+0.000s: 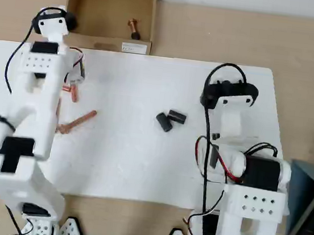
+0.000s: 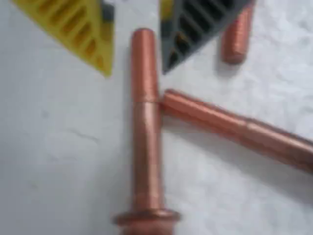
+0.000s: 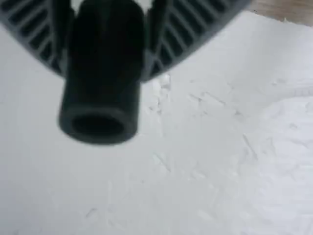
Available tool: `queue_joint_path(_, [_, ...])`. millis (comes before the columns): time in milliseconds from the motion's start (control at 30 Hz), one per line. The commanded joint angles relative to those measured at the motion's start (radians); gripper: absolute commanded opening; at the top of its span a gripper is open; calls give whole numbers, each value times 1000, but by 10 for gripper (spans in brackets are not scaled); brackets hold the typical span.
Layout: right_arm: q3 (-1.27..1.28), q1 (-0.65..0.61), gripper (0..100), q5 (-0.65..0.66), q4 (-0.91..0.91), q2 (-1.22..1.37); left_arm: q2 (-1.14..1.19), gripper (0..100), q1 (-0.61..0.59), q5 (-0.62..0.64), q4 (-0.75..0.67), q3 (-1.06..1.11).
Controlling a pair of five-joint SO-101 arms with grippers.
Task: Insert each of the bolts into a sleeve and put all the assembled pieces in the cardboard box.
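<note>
**Fig.** Two-arm table, seen from above and from both wrists.

**Left gripper** (image 2: 134, 72): spread. One finger (image 2: 73, 29) is yellow ribbed plastic and the other dark grey, also ribbed. The tips stand either side of the plain end of a bolt (image 2: 145, 147).
- Bolt: copper-coloured metal, smooth round shank w/ a step partway along and a flat flanged head. It lies flat on the white sheet (image 1: 139, 167).
- Second bolt (image 2: 234, 128): same make, lying slantwise, its end touching the first's shank at approx. the step.
- Third bolt (image 2: 237, 34): near by, apart from both, partly behind the dark finger.

**Right gripper** (image 3: 105, 68): pinching a sleeve (image 3: 100, 98) between dark ribbed fingers.
- Sleeve: black, matt, a short tube w/ a round bore, open end toward the camera, over the sheet.
- Sheet surface here is white w/ scuffs and small nicks.

**Mid-sheet, between the arms:** loose sleeve A (image 1: 163, 122) and loose sleeve B (image 1: 177, 117), both black, just beside each other.

**Cardboard box** (image 1: 73, 4): brown, open-topped, on the wood table (image 1: 303, 49) just beyond the sheet's far edge.
- Inside is one assembled piece (image 1: 134, 29), a copper bolt w/ a dark sleeve on it, by the wall nearer the right arm.
- A white label (image 1: 134, 47) is on the box's front flap; its print is too small to read.
</note>
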Motion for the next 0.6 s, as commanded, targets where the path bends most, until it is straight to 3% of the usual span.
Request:
queue_joint_path(0, [-1, 12, 10, -5, -25, -19, 62, 78, -26, -5, 55, -186])
queue_joint_path(300, [-1, 12, 10, -3, -25, -15, 228, 78, -31, -8, 120, -371])
queue_joint_path(567, [-1, 12, 10, -3, -25, -15, 282, 79, -23, -6, 115, -397])
